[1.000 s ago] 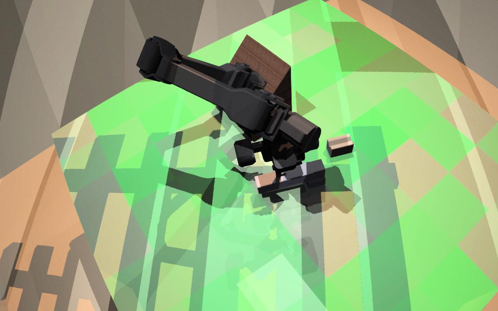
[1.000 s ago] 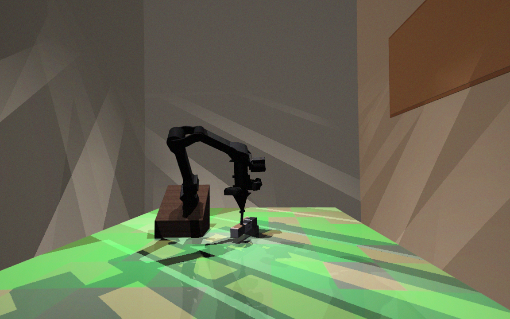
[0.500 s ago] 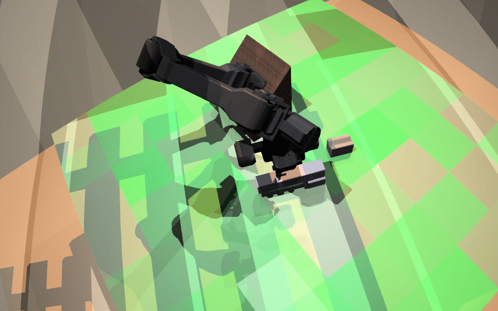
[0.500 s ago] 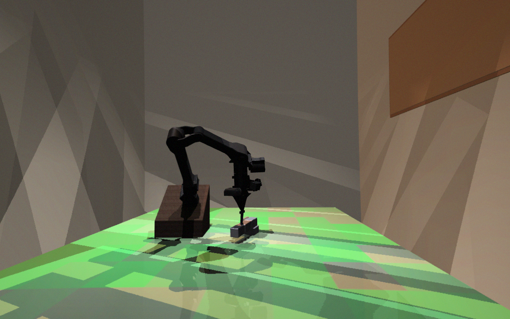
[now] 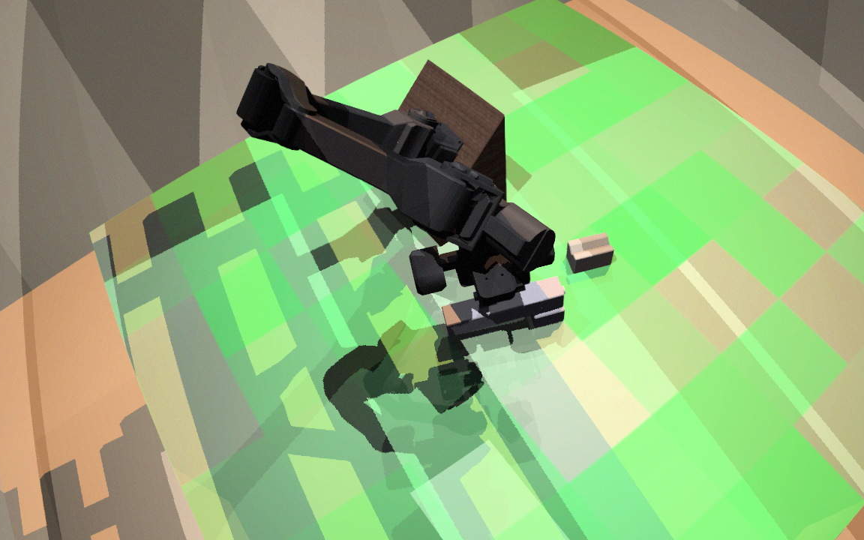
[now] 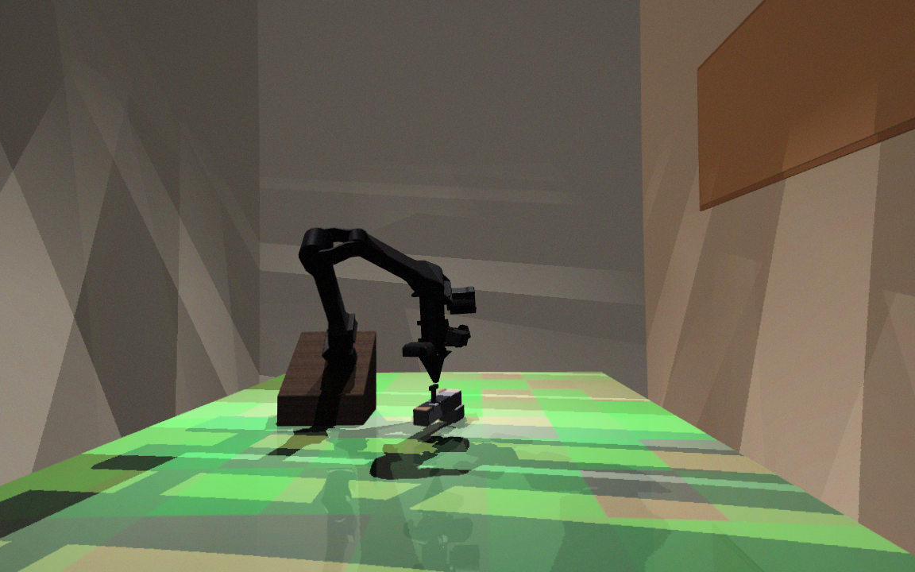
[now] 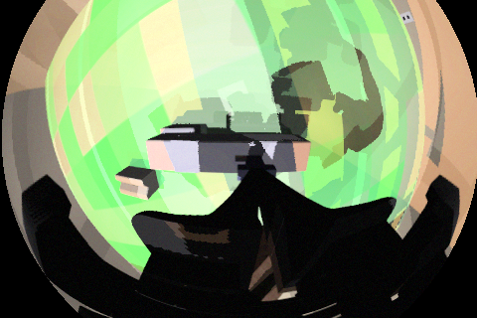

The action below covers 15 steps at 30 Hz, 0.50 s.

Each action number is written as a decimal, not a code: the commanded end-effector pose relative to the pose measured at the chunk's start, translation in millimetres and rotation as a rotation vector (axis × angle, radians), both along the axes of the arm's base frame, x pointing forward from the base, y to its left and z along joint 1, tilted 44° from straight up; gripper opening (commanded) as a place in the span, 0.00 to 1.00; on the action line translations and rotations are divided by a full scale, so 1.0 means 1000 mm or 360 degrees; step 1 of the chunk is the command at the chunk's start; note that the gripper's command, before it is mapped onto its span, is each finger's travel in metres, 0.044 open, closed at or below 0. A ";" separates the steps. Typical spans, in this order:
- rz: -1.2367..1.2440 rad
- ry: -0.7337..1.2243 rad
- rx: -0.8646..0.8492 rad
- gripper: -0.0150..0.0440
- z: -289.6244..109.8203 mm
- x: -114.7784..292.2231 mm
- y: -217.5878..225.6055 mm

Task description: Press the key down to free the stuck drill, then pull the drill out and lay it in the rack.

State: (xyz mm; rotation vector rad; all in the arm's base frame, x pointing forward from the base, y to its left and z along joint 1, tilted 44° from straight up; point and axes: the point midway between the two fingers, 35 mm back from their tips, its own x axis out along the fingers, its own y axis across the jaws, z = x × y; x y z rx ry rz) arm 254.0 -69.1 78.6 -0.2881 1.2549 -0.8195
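A dark block (image 5: 522, 312) (image 6: 446, 405) (image 7: 199, 155) with pale ends lies on the green patterned table (image 5: 690, 335). A small key (image 6: 434, 389) (image 7: 253, 161) stands up from its top. My gripper (image 5: 489, 303) (image 6: 434, 378) (image 7: 256, 174) is shut and empty. It points straight down, with its tips right at the top of the key. The arm's dark shadow lies beyond the block's far side in the wrist view. The rack (image 5: 589, 251) (image 7: 135, 182) is a small tan notched block, a short way behind and to the right of the dark block.
A brown wooden block (image 5: 462, 114) (image 6: 304, 384) carries the arm's base at the back of the table. The table's edges (image 5: 112, 282) drop off to the left and the right. An orange panel (image 6: 816, 92) hangs on the right wall.
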 end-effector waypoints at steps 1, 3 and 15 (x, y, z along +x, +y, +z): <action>-0.0035 0.0047 -0.0002 0.30 -0.007 -0.004 -0.007; -0.0034 0.0047 0.0002 0.39 0.000 -0.003 0.000; 0.0154 0.0199 -0.0015 0.92 0.025 0.009 0.040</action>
